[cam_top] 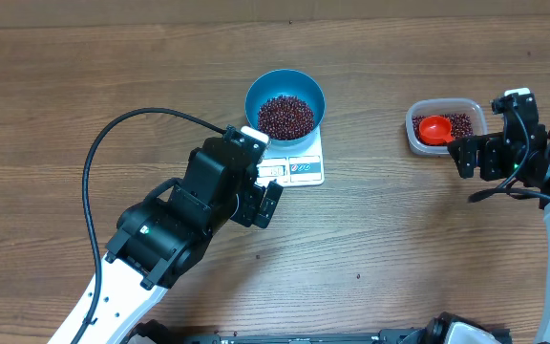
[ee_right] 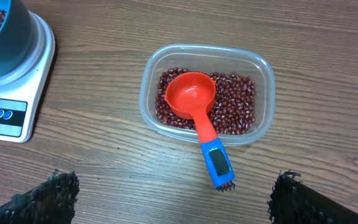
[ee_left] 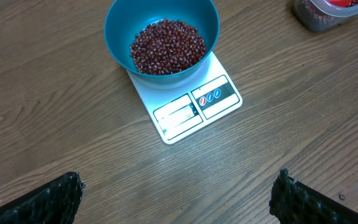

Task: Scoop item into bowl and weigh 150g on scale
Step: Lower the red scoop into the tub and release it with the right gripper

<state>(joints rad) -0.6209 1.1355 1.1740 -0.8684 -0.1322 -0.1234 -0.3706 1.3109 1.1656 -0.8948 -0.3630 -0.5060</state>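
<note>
hovering, jaws wide: left hand (ee_left: 178, 188) near scale (ee_left: 191, 112), right hand (ee_right: 176, 188) near tub (ee_right: 268, 93)

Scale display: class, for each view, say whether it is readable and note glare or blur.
Overhead: the scale is too small to read. Left wrist: sharp, evenly lit, but the display looks washed out, no digits legible. Right wrist: only the scale's button corner shows.

Between scale (ee_right: 17, 118) and tub (ee_right: 261, 124) the table (ee_right: 98, 74) looks passable; scoop handle (ee_right: 213, 152) overhangs tub.
</note>
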